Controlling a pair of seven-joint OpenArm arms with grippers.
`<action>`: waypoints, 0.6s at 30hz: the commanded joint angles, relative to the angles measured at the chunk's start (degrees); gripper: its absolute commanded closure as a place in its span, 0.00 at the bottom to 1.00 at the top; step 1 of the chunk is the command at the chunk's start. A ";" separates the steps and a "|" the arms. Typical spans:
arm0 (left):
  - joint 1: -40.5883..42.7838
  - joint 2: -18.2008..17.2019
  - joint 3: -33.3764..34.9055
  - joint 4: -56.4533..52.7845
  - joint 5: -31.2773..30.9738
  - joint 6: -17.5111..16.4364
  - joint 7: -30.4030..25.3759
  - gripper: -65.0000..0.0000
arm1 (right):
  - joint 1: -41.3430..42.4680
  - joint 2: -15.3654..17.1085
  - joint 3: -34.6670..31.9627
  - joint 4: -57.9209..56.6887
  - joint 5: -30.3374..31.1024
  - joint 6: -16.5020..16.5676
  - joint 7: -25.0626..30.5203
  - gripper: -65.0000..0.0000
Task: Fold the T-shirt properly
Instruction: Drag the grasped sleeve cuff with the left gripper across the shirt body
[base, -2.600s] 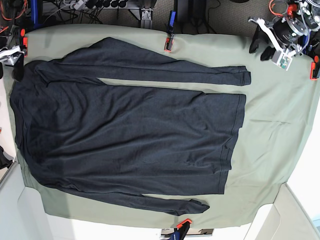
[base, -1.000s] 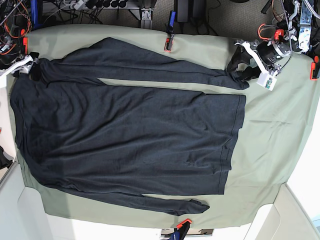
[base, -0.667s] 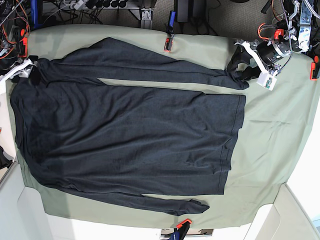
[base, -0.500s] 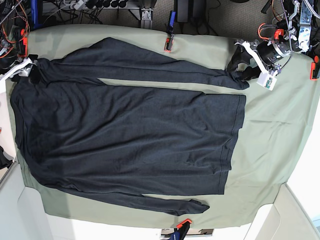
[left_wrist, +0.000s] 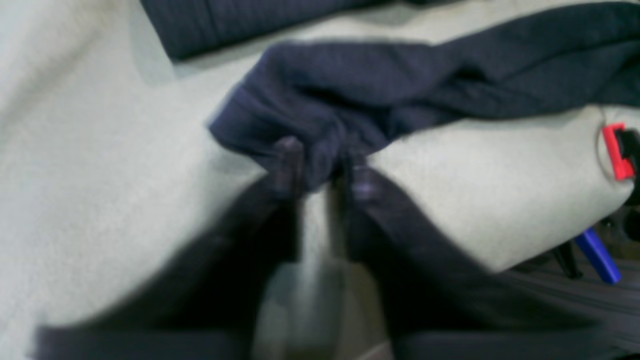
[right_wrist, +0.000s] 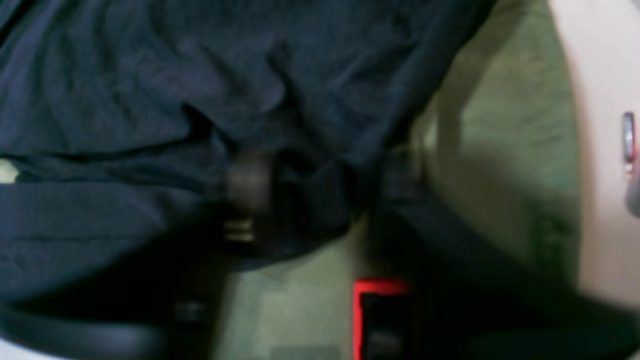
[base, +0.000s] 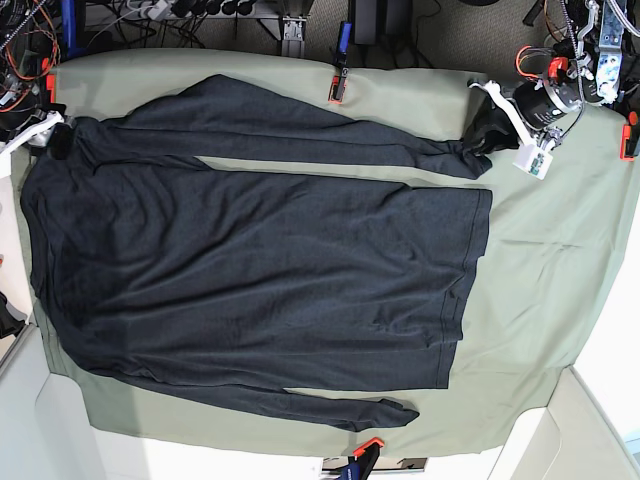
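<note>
Pinching the far cuff between my left claw (left_wrist: 322, 172), I judge the step in hand is folding the upper sleeve inward across the body. To do it well, I should lift only enough to clear the cloth below, carry the cuff toward six o'clock in one smooth arc, and keep the sleeve straight so no twist is trapped under the fold.

The large dark charcoal long-sleeved knit T-shirt (base: 260, 270) lies flat on the sage-green sheet (base: 540, 290) covering the counter, neck toward nine o'clock, hem toward three o'clock. One sleeve runs along twelve o'clock, the other along six o'clock.

My left claw is nearly closed, its two fingertips (left_wrist: 289, 150) gripping the bunched cuff at about two o'clock in the base view.

My right claw (right_wrist: 315, 200) sits at the shoulder near ten o'clock, touching dark fabric. That view is blurred; I cannot tell whether it is clenched.
</note>
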 joint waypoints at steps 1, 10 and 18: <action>0.04 -0.79 -0.31 0.55 -0.63 -0.66 -0.66 0.98 | 0.46 0.94 0.48 0.81 -0.04 0.26 1.73 0.93; 0.66 -1.16 -8.85 4.85 -4.44 -6.55 0.46 1.00 | 0.37 0.98 3.93 2.86 -2.60 0.55 1.44 1.00; 2.89 -2.60 -15.47 9.81 -10.12 -6.55 2.71 1.00 | 0.94 1.09 9.88 5.60 3.08 3.08 1.64 1.00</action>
